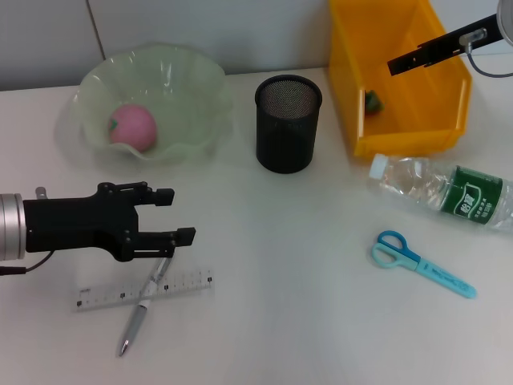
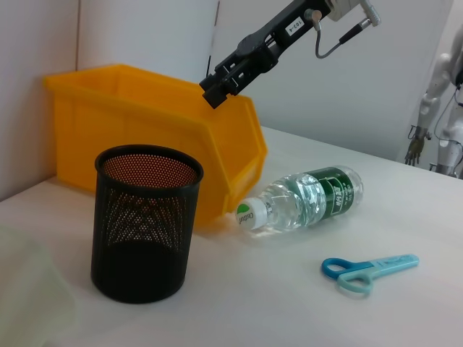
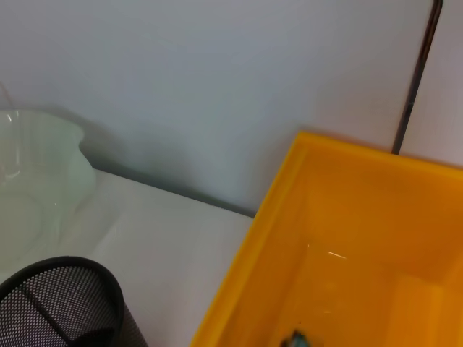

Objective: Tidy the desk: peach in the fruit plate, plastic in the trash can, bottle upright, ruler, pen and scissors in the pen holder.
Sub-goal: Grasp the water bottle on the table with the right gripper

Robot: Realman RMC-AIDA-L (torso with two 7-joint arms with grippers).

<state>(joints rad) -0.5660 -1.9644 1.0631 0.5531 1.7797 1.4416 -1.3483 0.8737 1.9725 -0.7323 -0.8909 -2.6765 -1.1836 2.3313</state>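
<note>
Two hands: left hand (image 1: 178, 215) hangs low at the left of the head view, fingers apart and empty, just above the pen (image 1: 145, 302); right hand (image 1: 401, 63) is up at the upper right over the bin (image 1: 362, 96). Whether its fingers are parted, I cannot tell.
Step in hand: I judge it is picking up the pen, which lies slantwise across the ruler (image 1: 144, 290) at lower left.
How I'd pick up the pen, which lies slantwise across the ruler at lower left: turn the fingers across the pen's barrel, come straight down on the upper end that sticks out past the ruler, and close only once both fingers straddle it, so the ruler stays put. Then lift clear and drop it tip down into the holder (image 1: 288, 123).
Plate (image 1: 204, 76): upper left, holds the peach (image 1: 131, 126).
Holder: centre top, looks empty from what I see.
Bin: a small dark green scrap (image 1: 373, 102) lies inside, likely the plastic.
Bottle (image 1: 445, 192): on its side at the right of the table (image 1: 288, 305), cap toward the bin.
Scissors (image 1: 421, 263): flat at lower right, below the bottle.
</note>
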